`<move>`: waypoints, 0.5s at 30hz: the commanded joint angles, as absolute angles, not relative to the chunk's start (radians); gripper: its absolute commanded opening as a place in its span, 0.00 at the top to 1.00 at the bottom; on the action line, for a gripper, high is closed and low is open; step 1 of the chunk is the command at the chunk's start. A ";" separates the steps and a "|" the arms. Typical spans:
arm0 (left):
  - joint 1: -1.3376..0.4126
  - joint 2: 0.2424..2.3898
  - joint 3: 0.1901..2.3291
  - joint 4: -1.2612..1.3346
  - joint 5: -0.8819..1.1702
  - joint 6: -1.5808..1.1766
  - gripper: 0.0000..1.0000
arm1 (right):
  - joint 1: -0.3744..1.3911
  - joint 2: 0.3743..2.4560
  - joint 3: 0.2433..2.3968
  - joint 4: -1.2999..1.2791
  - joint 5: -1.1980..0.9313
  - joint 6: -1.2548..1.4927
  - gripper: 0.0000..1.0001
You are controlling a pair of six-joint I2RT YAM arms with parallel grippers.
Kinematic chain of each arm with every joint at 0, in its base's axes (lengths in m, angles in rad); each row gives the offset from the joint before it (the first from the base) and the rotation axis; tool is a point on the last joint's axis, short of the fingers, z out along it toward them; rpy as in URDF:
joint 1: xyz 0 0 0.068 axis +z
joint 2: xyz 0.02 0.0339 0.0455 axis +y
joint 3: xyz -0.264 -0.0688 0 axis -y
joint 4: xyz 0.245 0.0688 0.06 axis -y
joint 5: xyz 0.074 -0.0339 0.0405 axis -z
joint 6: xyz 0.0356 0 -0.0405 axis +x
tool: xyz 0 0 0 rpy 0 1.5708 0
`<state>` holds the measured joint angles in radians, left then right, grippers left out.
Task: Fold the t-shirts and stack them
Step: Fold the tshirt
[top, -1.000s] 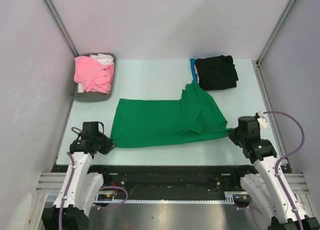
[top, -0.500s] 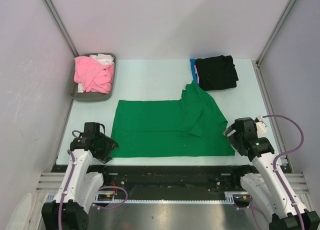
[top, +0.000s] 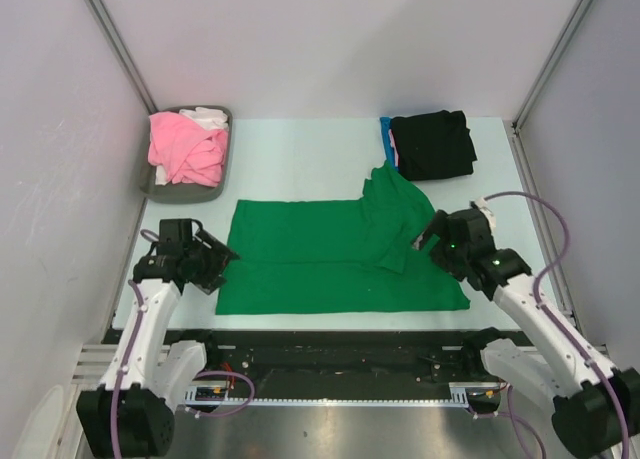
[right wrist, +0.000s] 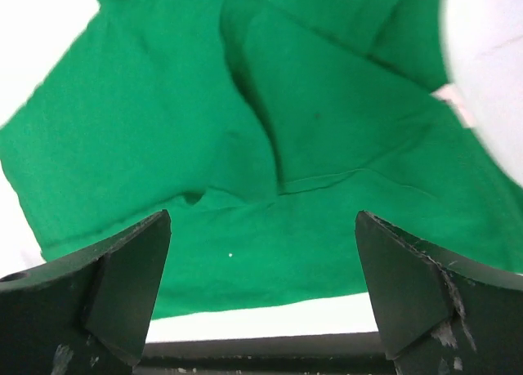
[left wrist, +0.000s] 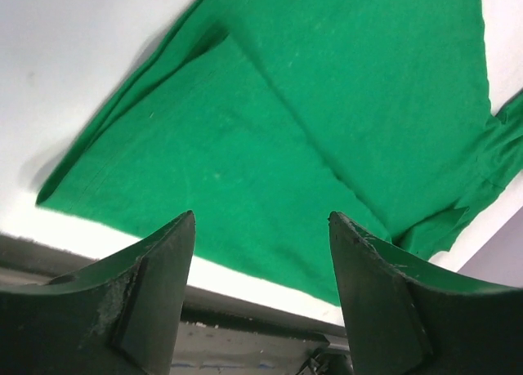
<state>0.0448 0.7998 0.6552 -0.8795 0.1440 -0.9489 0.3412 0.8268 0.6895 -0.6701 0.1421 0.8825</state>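
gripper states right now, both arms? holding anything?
Left gripper: open, holding nothing, over the green t-shirt.
Right gripper: open, holding nothing, over the same t-shirt.

The spread t-shirt (top: 320, 259) lies flat on the near half of the desk (top: 300, 154). Behind its left end sits the tray (top: 150, 186), with crumpled t-shirts (top: 185, 144) in it. Behind its right end, just beside its far tip, lies the folded stack (top: 432, 144). The left tool (top: 220, 263) is at its left edge, and the right tool (top: 426, 239) is over its right part.
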 commanded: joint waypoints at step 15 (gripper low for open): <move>0.037 1.025 0.598 -0.571 0.153 -0.899 0.29 | 0.531 1.236 0.696 -0.315 0.132 0.867 0.00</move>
